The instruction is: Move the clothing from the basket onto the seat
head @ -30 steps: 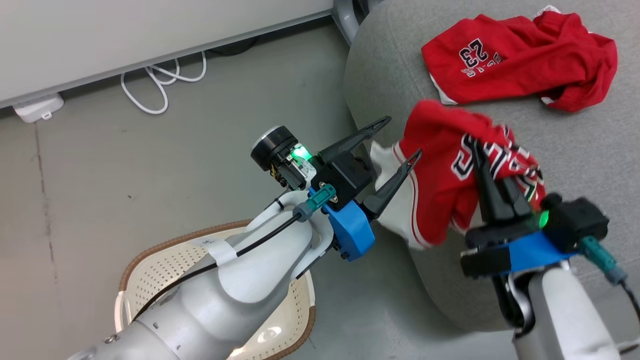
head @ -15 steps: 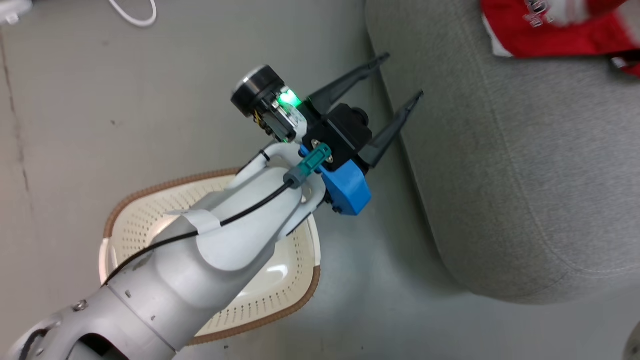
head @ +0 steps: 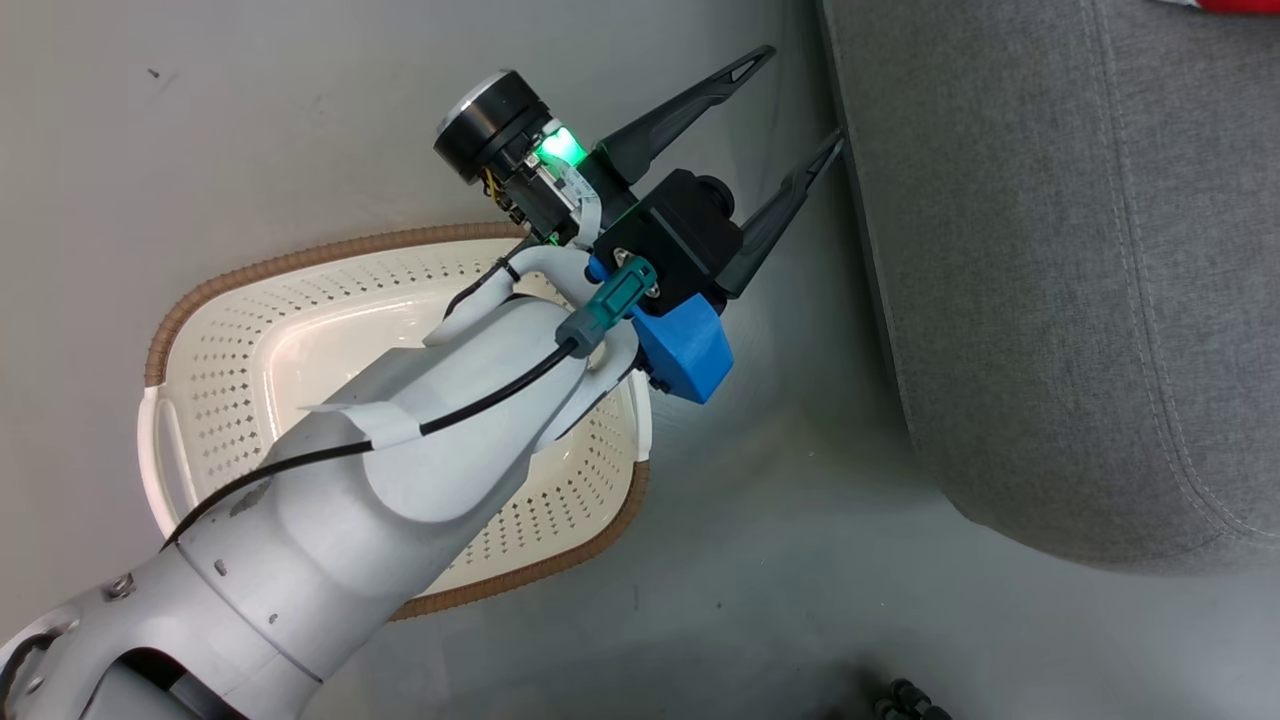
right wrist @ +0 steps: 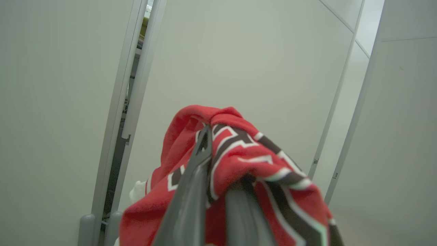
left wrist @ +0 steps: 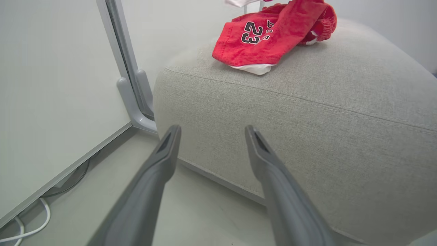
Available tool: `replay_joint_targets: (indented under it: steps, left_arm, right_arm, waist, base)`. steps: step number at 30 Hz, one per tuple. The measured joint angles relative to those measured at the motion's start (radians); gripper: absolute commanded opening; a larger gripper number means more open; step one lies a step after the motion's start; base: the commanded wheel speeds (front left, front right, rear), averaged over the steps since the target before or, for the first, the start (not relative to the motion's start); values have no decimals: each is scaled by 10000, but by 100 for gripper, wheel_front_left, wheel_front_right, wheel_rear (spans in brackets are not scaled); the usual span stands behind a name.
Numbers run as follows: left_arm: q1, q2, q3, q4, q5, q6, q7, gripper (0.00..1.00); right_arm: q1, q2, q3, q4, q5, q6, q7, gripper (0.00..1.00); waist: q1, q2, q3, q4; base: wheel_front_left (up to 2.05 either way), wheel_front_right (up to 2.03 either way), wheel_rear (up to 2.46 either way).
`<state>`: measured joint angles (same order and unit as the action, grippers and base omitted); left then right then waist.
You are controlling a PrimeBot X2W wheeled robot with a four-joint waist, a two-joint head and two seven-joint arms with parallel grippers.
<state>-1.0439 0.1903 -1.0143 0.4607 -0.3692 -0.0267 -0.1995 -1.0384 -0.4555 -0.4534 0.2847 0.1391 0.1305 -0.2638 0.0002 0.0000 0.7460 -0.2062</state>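
My left gripper (head: 804, 95) stands open above the floor, between the basket (head: 300, 262) and the seat (head: 1050, 300), its tips close to the seat's side. The basket's visible inside is bare; my left forearm covers part of it. In the left wrist view the open left gripper (left wrist: 212, 129) points at the seat (left wrist: 307, 119), where the red "23" garment (left wrist: 269, 34) lies crumpled on top. My right gripper (right wrist: 208, 136) is shut on the red garment with black-and-white lettering (right wrist: 239, 153), which drapes over its fingers in front of pale wall panels.
A grey partition post with a rounded foot (left wrist: 136, 102) stands on the floor just beside the seat's corner. A white cable (left wrist: 24, 232) lies along the wall base. A small dark object (head: 905, 700) sits on the floor near the bottom edge.
The head camera has swung down and left, so the basket shows more and the seat's top less. The right gripper with its lettered garment has left that view. The left gripper stays open.
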Motion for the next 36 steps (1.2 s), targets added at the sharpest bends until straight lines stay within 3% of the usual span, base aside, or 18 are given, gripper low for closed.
replay_joint_targets:
  steps: [12, 14, 15, 21, 27, 36]
  left_arm:
    - [-45, 151, -94, -100, -27, 12, 54, 100]
    - [-45, 173, -107, -98, -73, 48, 52, 100]
    - [-42, 173, -117, -96, -79, 75, 40, 100]
    - [198, 113, -81, 19, -236, 190, -174, 100]
    - [643, -58, 29, 267, -470, 268, -456, 100]
    - [1869, -17, 895, 357, -905, 564, -612, 100]
  right_arm:
    - [1257, 915, 744, 2821, -268, 2, -2, 0]
    - [1253, 993, 742, 2798, -301, 2, -2, 62]
    - [1257, 993, 725, 2780, -303, 2, -2, 100]
    - [2060, 1235, 422, 1818, -527, 2, -2, 100]
    - [3908, 1824, 368, 802, -926, 2, -2, 100]
    - [6023, 2497, 1198, -328, -1062, 2, -2, 100]
  waist:
    - [-1, 0, 174, 31]
    - [-1, 0, 143, 63]
    - [-1, 0, 116, 78]
    - [-2, 0, -301, 140]
    - [-2, 0, -1049, 174]
    - [-3, 0, -2608, 366]
  base:
    - [0, 0, 0]
    - [0, 0, 0]
    - [0, 0, 0]
    - [0, 0, 0]
    - [0, 0, 0]
    - [0, 0, 0]
